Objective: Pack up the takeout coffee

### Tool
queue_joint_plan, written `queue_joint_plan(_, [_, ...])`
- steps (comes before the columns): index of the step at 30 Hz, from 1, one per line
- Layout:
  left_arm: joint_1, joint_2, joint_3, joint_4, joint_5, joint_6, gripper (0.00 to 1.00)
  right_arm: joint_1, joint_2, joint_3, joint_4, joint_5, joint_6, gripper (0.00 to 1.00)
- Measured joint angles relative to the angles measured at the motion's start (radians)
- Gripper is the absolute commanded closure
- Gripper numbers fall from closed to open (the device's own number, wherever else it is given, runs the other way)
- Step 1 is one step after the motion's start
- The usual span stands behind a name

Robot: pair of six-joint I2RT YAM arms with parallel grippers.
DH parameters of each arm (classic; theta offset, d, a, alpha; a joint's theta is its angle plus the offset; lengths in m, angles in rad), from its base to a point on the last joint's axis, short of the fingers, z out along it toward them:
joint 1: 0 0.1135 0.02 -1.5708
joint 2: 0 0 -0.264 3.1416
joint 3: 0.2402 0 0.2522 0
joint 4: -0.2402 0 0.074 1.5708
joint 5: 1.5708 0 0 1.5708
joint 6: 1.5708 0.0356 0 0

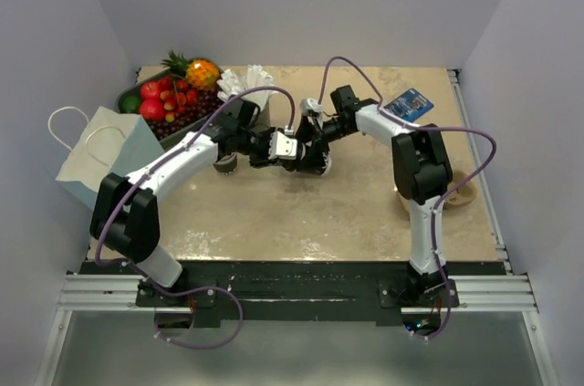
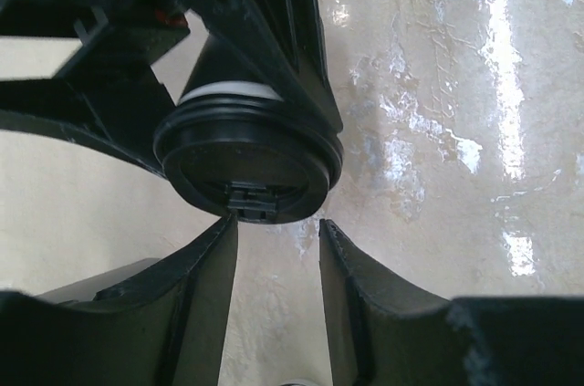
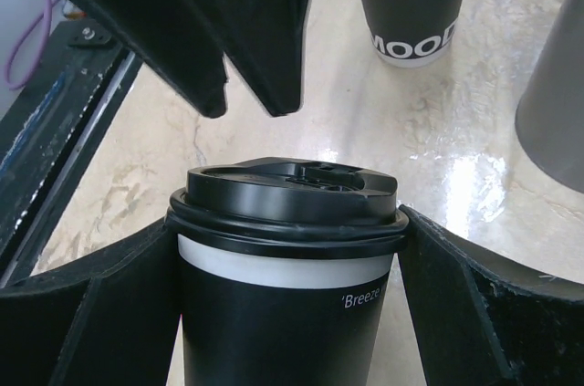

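Right gripper [image 3: 287, 299] clamps the black paper takeout coffee [image 3: 274, 340] below its round black plastic lid [image 3: 287, 199] — steadying it, we judge — well apart from the white paper bag [image 1: 100, 153]; our left gripper [image 2: 278, 235], nearer the bag, hangs spread open, likely to press.

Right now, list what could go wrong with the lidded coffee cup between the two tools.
1. The left tool hangs open right at the black lid; a nudge could pop it or tip the takeout coffee.
2. The right tool grips the cup just below the lid, so a hard squeeze may crush the paper.
3. A second cup stands nearby and could be knocked.
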Motion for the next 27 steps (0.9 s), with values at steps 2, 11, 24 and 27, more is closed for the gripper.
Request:
queue_joint_plan(2, [-0.010, 0.000, -0.003, 0.005, 0.000, 0.015, 0.57, 0.000, 0.063, 0.087, -0.196, -0.017, -0.166, 0.28])
queue_joint_plan(11, [-0.052, -0.001, -0.023, -0.037, 0.003, 0.102, 0.61, 0.002, 0.227, 0.230, -0.681, -0.069, -0.596, 0.28])
queue_joint_plan(24, [-0.095, -0.001, -0.097, -0.036, -0.024, 0.137, 0.66, 0.007, 0.225, 0.246, -0.762, -0.085, -0.655, 0.28])
queue_joint_plan(27, [-0.109, -0.001, -0.103, -0.010, -0.029, 0.134, 0.66, 0.007, 0.225, 0.251, -0.763, -0.093, -0.655, 0.28])
